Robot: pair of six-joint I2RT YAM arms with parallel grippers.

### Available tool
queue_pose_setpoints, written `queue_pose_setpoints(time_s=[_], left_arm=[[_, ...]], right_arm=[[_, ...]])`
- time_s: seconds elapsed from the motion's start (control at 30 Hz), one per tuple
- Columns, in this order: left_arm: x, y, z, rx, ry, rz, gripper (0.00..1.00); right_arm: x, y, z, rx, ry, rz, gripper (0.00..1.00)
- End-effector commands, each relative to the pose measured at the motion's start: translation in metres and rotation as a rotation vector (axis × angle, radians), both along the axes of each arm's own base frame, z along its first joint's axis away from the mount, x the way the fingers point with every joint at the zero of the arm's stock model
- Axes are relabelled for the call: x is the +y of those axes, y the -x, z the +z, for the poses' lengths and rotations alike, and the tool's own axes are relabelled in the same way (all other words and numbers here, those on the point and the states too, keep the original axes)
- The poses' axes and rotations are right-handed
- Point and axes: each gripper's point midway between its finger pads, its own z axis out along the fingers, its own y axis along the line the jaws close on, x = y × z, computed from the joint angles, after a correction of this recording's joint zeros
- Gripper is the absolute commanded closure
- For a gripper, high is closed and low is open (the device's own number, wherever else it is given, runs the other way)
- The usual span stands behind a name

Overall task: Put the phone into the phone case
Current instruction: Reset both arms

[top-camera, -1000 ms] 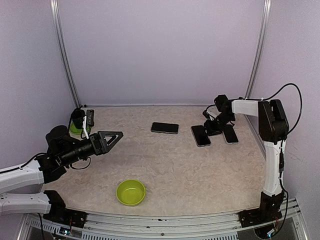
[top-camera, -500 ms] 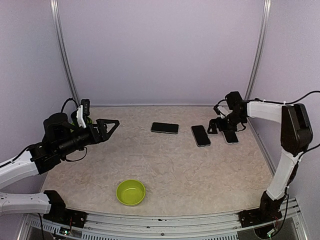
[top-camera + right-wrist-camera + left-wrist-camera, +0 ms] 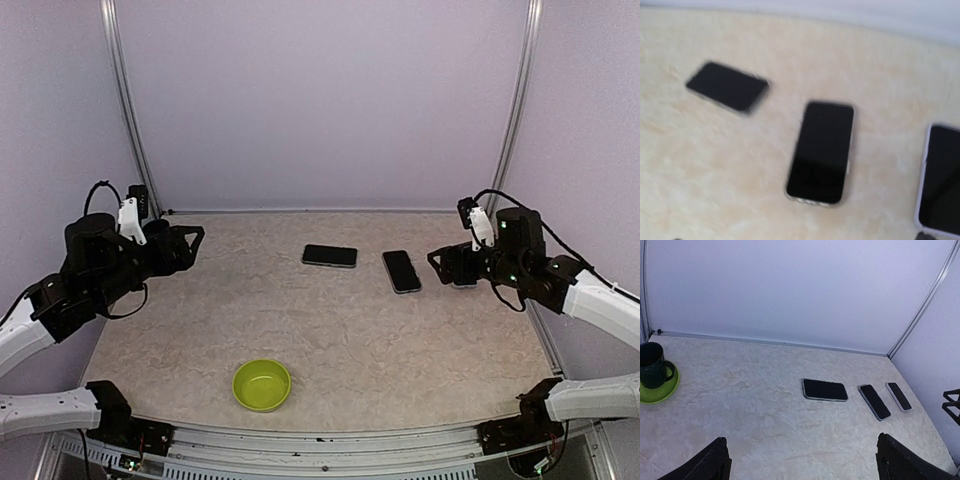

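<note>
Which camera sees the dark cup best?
The left wrist view: the dark cup stands plainly on its green saucer, at the left edge. The top view shows only a bit of it behind the left gripper, and the right wrist view looks elsewhere.

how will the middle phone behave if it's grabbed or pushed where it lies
The middle phone lies flat and thin on the table, so there is probably little edge to grab. Its glossy dark face suggests it could slip; a push would likely slide it rather than tip or roll it. It looks rigid, not floppy.
</note>
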Motion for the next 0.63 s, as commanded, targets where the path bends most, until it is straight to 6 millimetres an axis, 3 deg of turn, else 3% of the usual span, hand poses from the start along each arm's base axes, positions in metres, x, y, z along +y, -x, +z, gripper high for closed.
queue_pose_setpoints(time_s=[0.0, 0.13, 0.23, 0.4, 0.6], left_arm=[[0.022, -0.001, -0.003, -0.013, -0.111, 0.074, 0.01], [0.026, 0.001, -0.015, -0.037, -0.105, 0.075, 0.01], [0.028, 0.002, -0.027, -0.042, -0.099, 0.072, 0.01], [0.036, 0.003, -0.023, -0.052, -0.132, 0.09, 0.01], [0.04, 0.007, -0.018, -0.077, -0.157, 0.086, 0.01]], right_arm=[[-0.019, 0.017, 0.023, -0.139, 0.038, -0.184, 0.0], [-0.027, 0.033, 0.023, -0.174, 0.052, -0.188, 0.0], [-0.026, 0.039, 0.036, -0.204, -0.009, -0.181, 0.0], [-0.037, 0.043, 0.047, -0.22, -0.02, -0.225, 0.0], [-0.042, 0.043, 0.044, -0.212, -0.008, -0.248, 0.0]])
